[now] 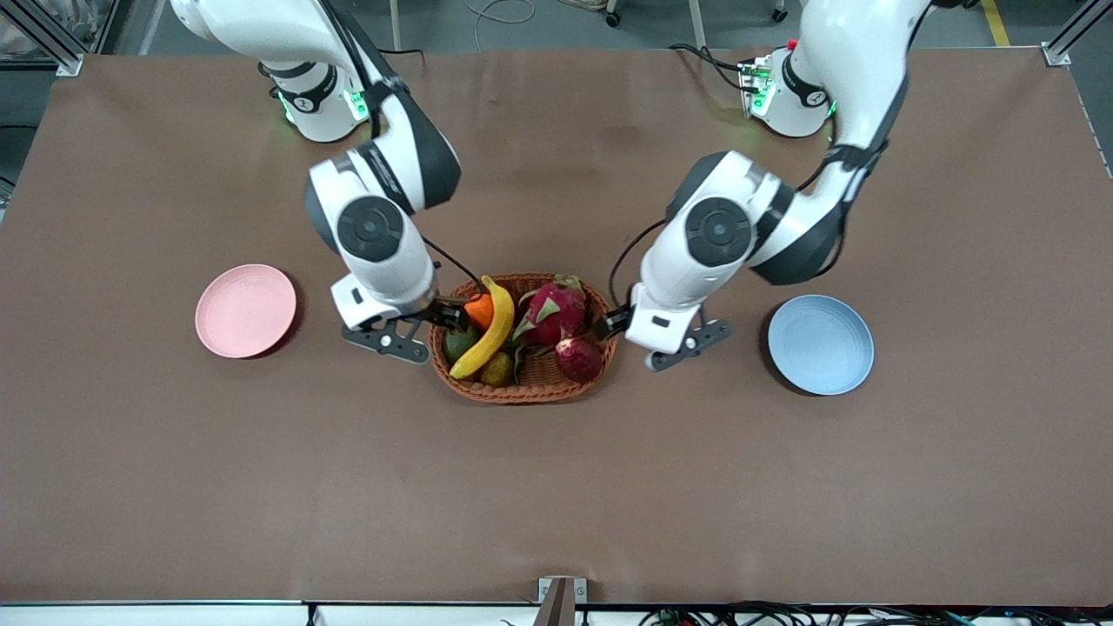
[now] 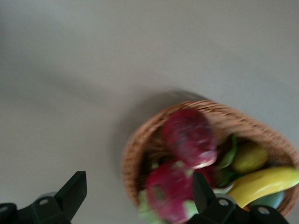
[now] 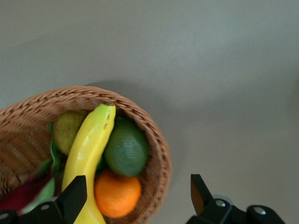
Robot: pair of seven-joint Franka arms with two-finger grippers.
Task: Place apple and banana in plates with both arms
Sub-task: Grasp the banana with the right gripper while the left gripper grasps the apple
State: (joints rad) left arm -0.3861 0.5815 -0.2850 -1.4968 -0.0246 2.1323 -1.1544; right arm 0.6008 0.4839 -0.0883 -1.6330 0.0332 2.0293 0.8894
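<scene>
Wicker oval basket (image 1: 522, 387) still holds our curved yellow banana (image 1: 487, 335) and maroon apple (image 1: 579, 358), pink plate (image 1: 245, 310) at 9 o'clock and blue plate (image 1: 820, 344) at 3 bare, both grippers, right (image 1: 448, 315) and left (image 1: 609, 323), spread open, nothing placed yet.

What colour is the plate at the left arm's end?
Light blue plate, best in the front view.

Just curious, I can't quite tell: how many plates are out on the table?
2: the pink plate toward the right arm's end, the blue plate toward the left arm's end, both empty.
</scene>
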